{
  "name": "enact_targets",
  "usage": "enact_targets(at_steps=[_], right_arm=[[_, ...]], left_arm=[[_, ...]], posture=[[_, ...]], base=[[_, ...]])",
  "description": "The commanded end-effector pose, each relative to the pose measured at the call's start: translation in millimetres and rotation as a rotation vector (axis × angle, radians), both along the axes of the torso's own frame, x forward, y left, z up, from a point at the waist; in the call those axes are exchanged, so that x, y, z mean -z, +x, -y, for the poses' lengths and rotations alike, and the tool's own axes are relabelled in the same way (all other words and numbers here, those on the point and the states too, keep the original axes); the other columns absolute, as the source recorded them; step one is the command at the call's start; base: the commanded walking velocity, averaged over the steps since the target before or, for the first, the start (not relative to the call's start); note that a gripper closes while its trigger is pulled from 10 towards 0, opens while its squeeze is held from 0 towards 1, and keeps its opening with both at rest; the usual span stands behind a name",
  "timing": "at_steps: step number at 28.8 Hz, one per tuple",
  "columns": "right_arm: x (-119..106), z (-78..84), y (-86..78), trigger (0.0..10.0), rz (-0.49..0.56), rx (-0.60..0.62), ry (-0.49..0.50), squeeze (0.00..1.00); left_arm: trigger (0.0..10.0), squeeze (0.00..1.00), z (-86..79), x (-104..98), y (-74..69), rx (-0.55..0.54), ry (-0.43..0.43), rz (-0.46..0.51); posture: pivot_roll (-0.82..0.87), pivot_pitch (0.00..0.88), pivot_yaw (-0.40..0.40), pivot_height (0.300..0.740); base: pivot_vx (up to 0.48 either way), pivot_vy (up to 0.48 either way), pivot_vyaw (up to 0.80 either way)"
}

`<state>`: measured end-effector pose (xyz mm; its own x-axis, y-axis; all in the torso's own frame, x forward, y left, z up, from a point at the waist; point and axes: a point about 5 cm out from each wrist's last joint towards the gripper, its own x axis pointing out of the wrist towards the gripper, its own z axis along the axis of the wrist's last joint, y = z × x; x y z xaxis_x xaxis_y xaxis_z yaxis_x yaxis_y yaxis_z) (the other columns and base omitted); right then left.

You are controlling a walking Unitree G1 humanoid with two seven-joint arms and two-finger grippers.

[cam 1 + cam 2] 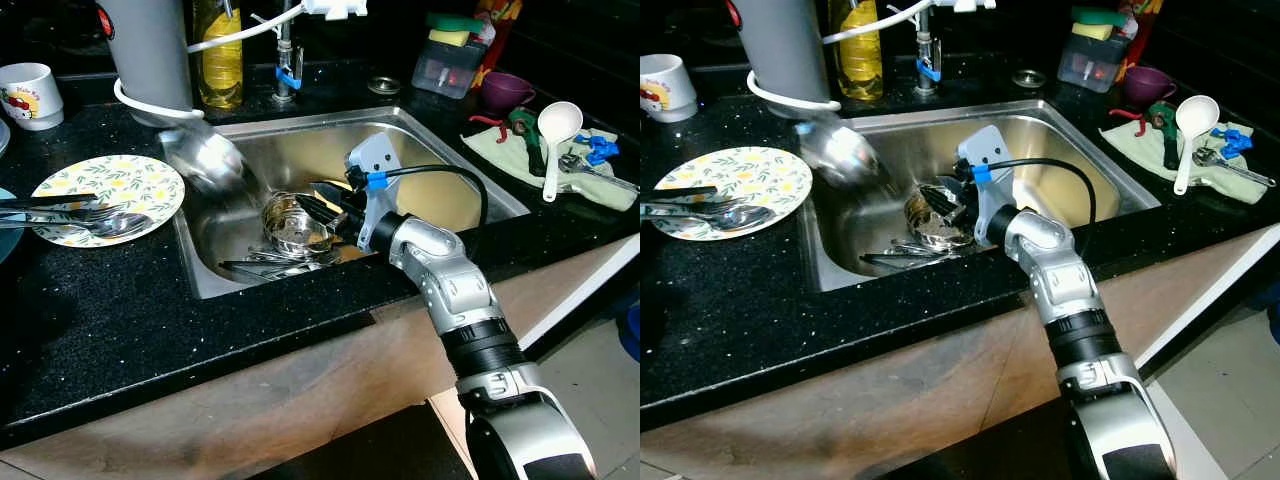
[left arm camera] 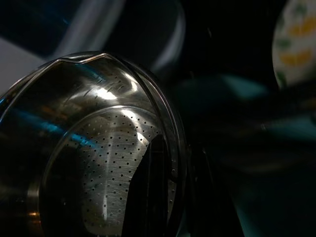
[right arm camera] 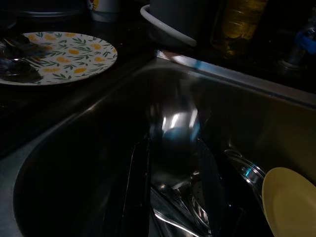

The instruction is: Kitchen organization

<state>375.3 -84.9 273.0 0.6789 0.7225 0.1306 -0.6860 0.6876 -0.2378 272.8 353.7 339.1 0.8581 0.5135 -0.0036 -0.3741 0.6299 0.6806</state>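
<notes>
Small steel pot (image 1: 295,225) sits in the sink (image 1: 440,140) atop loose cutlery (image 1: 270,264), the right hand (image 1: 325,207) open around its rim. Left hand holds a steel strainer bowl. Black speckled counter (image 1: 100,310) carries a floral plate (image 1: 115,190) at left.

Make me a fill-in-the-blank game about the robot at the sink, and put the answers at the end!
1. The right gripper reaches down into the ____.
2. The fork and spoon lie on a ____ with a yellow flower pattern.
3. The white ladle rests on a green ____ to the right of the sink.
4. The small steel pot in the sink sits beside a pile of ____.

Answers: sink; plate; cloth; cutlery
</notes>
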Motion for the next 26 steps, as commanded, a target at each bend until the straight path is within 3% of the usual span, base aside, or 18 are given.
enact_targets(at_steps=[1, 2, 3, 4, 6, 8, 10, 11, 13, 14, 16, 17, 22, 26], right_arm=[[0.0, 2.2, 0.0, 10.0, -0.001, 0.007, -0.009, 0.00], [-0.1, 2.3, 0.1, 10.0, -0.001, 0.007, -0.009, 0.00], [-0.8, 2.6, 0.3, 10.0, 0.001, 0.009, -0.007, 0.00], [-0.8, 2.6, 0.3, 10.0, 0.001, 0.009, -0.007, 0.00], [-1.3, 2.9, 0.4, 10.0, 0.003, 0.010, -0.005, 0.00], [-1.4, 3.2, 0.5, 10.0, 0.003, 0.011, -0.005, 0.00], [-1.6, 3.5, 0.9, 10.0, 0.004, 0.011, -0.004, 0.00], [-1.6, 3.5, 0.9, 10.0, 0.004, 0.011, -0.004, 0.00], [-2.0, 3.4, 1.2, 10.0, 0.005, 0.013, -0.002, 0.00], [-2.0, 3.4, 1.2, 10.0, 0.005, 0.013, -0.002, 0.00], [-2.5, 3.1, 1.1, 10.0, 0.005, 0.015, 0.002, 0.00], [-2.5, 3.1, 1.1, 10.0, 0.005, 0.015, 0.002, 0.00], [-3.3, 3.8, 0.8, 10.0, 0.005, 0.023, 0.014, 0.00], [-4.1, 3.7, 0.2, 10.0, 0.006, 0.027, 0.024, 0.00]], left_arm=[[0.0, 0.00, 1.3, -13.0, -1.2, -0.009, 0.067, 0.067], [0.0, 0.00, 1.4, -17.6, -1.5, -0.014, 0.087, 0.093], [0.0, 0.00, 2.7, -37.7, -3.7, -0.025, 0.148, 0.224], [0.0, 0.00, 2.7, -37.7, -3.7, -0.025, 0.148, 0.224], [0.0, 0.00, 6.7, -51.8, -5.4, -0.007, 0.188, 0.321], [0.0, 0.00, 17.8, -55.5, 0.0, 0.113, 0.082, 0.375], [0.0, 0.00, 38.5, -57.9, 6.4, 0.247, -0.006, 0.385], [0.0, 0.00, 38.5, -57.9, 6.4, 0.247, -0.006, 0.385], [0.0, 0.00, 64.4, -62.1, 10.9, 0.438, -0.127, 0.421], [0.0, 0.00, 64.4, -62.1, 10.9, 0.438, -0.127, 0.421], [0.0, 0.00, 87.3, -63.5, 12.4, 0.629, -0.218, 0.441], [0.0, 0.00, 87.3, -63.5, 12.4, 0.629, -0.218, 0.441], [0.0, 0.00, 135.1, -53.7, 8.6, 0.984, -0.224, 0.391], [0.0, 0.00, 146.7, -45.6, 9.6, 1.039, -0.204, 0.361]], posture=[[0.02, 0.185, -0.072, 0.740], [0.02, 0.185, -0.072, 0.740], [0.02, 0.187, -0.072, 0.740], [0.02, 0.187, -0.072, 0.740], [0.02, 0.187, -0.072, 0.740], [0.02, 0.186, -0.075, 0.740], [0.02, 0.186, -0.076, 0.740], [0.02, 0.186, -0.076, 0.740], [0.02, 0.185, -0.075, 0.740], [0.02, 0.185, -0.075, 0.740], [0.02, 0.186, -0.073, 0.740], [0.02, 0.186, -0.073, 0.740], [0.02, 0.185, -0.070, 0.740], [0.02, 0.186, -0.070, 0.740]], base=[[0.000, 0.000, 0.00], [0.000, 0.000, 0.00], [0.000, 0.000, 0.00], [0.000, 0.000, 0.00], [0.000, 0.000, 0.00], [0.000, 0.000, 0.00], [0.000, 0.000, 0.00], [0.000, 0.000, 0.00], [0.000, 0.000, 0.00], [0.000, 0.000, 0.00], [0.000, 0.000, 0.00], [0.000, 0.000, 0.00], [0.000, 0.000, 0.00], [0.000, 0.000, 0.00]])
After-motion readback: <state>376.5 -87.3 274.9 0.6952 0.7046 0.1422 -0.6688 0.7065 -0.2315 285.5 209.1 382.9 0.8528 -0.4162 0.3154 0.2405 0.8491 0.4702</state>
